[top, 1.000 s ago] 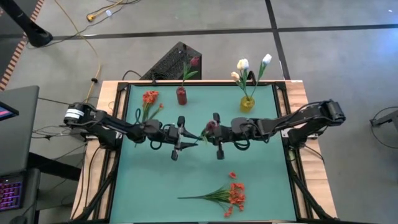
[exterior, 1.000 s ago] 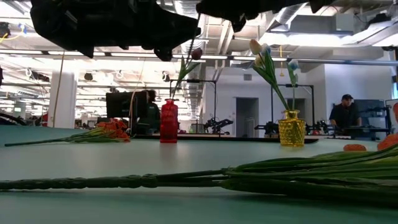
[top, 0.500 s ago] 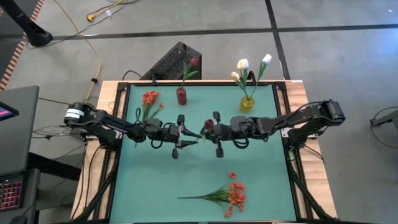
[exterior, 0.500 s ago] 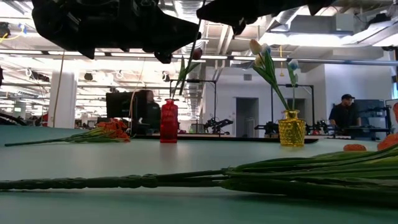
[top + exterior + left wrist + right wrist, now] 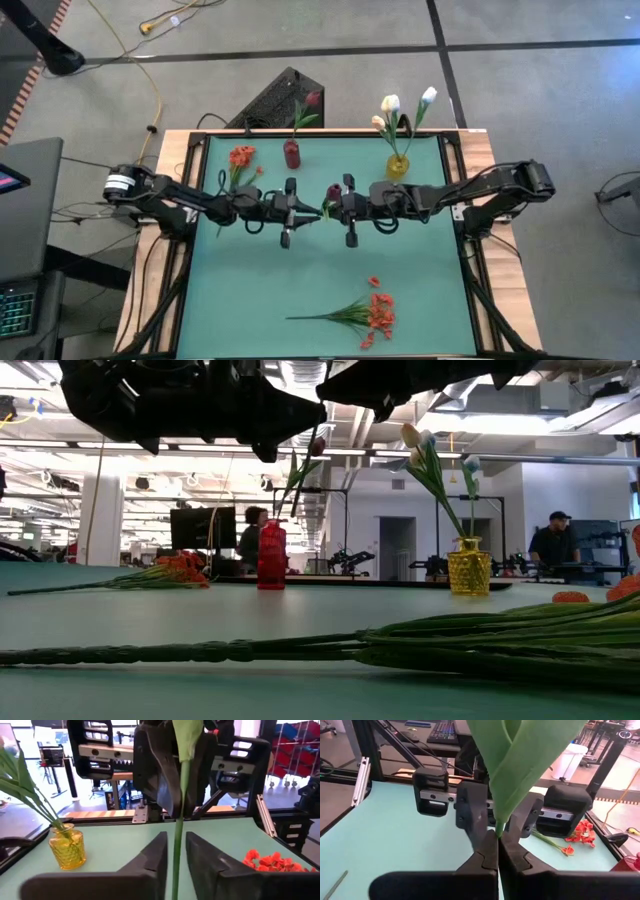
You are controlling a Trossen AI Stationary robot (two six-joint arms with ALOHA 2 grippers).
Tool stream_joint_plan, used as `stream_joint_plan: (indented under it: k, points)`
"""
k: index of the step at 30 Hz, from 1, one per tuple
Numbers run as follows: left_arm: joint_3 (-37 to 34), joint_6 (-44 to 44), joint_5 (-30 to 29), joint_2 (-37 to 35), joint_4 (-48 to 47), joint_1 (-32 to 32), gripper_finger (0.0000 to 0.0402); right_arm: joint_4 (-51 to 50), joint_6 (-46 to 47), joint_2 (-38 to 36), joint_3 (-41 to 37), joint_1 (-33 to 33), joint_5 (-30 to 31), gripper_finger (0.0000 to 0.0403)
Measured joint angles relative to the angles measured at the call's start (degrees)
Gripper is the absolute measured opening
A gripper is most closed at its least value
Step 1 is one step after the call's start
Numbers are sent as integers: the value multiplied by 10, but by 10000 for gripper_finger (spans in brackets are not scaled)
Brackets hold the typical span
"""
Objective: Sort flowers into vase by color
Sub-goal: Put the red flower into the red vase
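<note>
A flower with a dark red bud (image 5: 333, 192) and a green stem (image 5: 176, 850) stands upright in the air over the table's middle. My right gripper (image 5: 498, 851) comes from the right and is shut on the stem, its leaf (image 5: 520, 765) rising above. My left gripper (image 5: 176, 857) faces it from the left, open, one finger on each side of the stem. A red vase (image 5: 291, 153) holds another dark red bud (image 5: 313, 98). A yellow vase (image 5: 398, 165) holds white tulips (image 5: 390, 103). My right gripper pinches the green stem (image 5: 498, 834) between its two shut fingers, just below the leaf. It comes level from the table's right, with the fingers across the stem. The flower stands upright in the hold, lifted clear of the table.
Red-orange flowers lie by the far left (image 5: 240, 160) and as a bunch near the near edge (image 5: 368, 312), its stems (image 5: 400, 640) filling the low view's foreground. A loose red-orange bloom (image 5: 373, 282) lies beside them. People stand in the room beyond.
Both grippers, with the flower between them, have drifted a little toward the table's far edge.
</note>
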Motion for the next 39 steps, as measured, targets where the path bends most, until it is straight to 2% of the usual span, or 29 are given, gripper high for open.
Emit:
stream_joint_plan:
  k: [4,9,12,19,22,25,29,32,39]
  points:
    - [3,0,14,0,0,5,8,0,-1,0,0,0,0,24]
    - [3,0,14,0,-1,6,2,-2,-6,0,0,0,0,49]
    - [3,-4,14,0,-1,6,1,-3,-6,-2,0,0,0,77]
    - [3,26,1,-21,-6,11,0,-16,-23,-6,0,0,1,174]
    - [3,62,-34,-65,-37,25,0,-68,-55,-25,1,0,5,211]
    - [3,103,-82,-120,-57,46,0,-120,-37,-46,0,1,29,233]
    - [1,148,-119,-174,-66,97,0,-171,0,-70,1,-3,36,239]
    - [1,135,-120,-180,-63,170,0,-201,13,-70,0,-3,37,239]
    - [0,23,5,-139,-19,333,0,-232,30,-67,0,-2,37,239]
